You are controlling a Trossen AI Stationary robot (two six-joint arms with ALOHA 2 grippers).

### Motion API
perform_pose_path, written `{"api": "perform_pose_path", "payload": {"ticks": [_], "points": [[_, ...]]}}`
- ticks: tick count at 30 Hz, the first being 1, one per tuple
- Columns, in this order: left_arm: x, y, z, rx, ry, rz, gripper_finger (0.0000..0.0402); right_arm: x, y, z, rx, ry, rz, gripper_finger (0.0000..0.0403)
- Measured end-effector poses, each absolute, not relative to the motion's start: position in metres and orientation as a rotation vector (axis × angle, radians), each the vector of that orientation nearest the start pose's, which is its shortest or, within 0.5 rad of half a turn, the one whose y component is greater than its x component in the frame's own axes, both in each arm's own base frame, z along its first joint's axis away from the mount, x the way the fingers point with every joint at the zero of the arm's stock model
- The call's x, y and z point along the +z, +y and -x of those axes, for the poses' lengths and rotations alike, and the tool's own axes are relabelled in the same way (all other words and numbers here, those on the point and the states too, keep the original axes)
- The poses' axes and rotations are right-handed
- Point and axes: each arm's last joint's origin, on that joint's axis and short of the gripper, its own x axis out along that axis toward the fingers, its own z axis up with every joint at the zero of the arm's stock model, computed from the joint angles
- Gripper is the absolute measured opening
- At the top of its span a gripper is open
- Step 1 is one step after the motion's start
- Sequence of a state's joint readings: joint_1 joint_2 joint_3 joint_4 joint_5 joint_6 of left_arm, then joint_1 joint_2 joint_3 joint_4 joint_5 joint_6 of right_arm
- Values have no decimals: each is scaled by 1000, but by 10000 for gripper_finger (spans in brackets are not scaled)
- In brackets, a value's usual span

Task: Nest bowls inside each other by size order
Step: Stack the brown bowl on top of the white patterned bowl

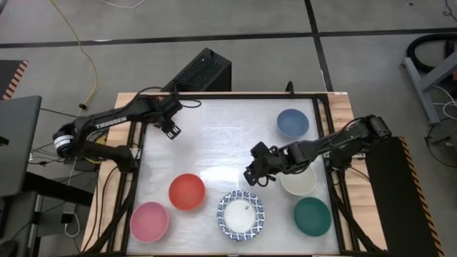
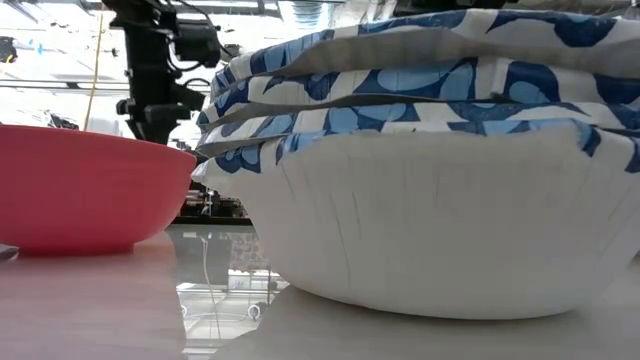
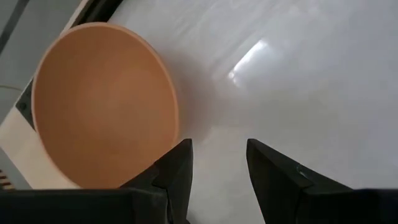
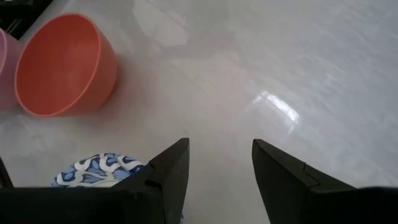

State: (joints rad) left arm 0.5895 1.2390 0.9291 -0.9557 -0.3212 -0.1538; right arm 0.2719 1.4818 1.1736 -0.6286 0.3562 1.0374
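Note:
A stack of white bowls with blue patterned rims stands at the table's front middle and fills the low view. A red bowl and a pink bowl sit to its left. A blue bowl, a cream bowl and a teal bowl sit on the right. An orange bowl shows only in the left wrist view, just beside my open, empty left gripper at the back left. My right gripper is open and empty above the table's middle, beside the cream bowl.
The white table top has a dark frame around it. A black box stands behind the back edge. The left arm shows far back in the low view.

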Motion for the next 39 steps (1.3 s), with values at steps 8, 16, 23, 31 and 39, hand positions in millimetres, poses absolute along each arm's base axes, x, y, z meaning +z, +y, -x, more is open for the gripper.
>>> {"api": "perform_pose_path", "payload": {"ticks": [8, 16, 23, 31, 39], "points": [[226, 154, -176, 921, 1302, 275, 142, 272, 61, -299, -508, 771, -699, 195], [197, 172, -183, 892, 1417, 296, 142, 272, 54, -300, -520, 772, -711, 195], [174, 178, -190, 838, 1503, 334, 91, 272, 51, -301, -529, 769, -712, 195], [171, 176, -191, 805, 1523, 349, 2, 272, 51, -301, -539, 765, -736, 195], [203, 142, -189, 718, 1504, 257, 0, 269, 41, -298, -605, 802, -804, 195]]}}
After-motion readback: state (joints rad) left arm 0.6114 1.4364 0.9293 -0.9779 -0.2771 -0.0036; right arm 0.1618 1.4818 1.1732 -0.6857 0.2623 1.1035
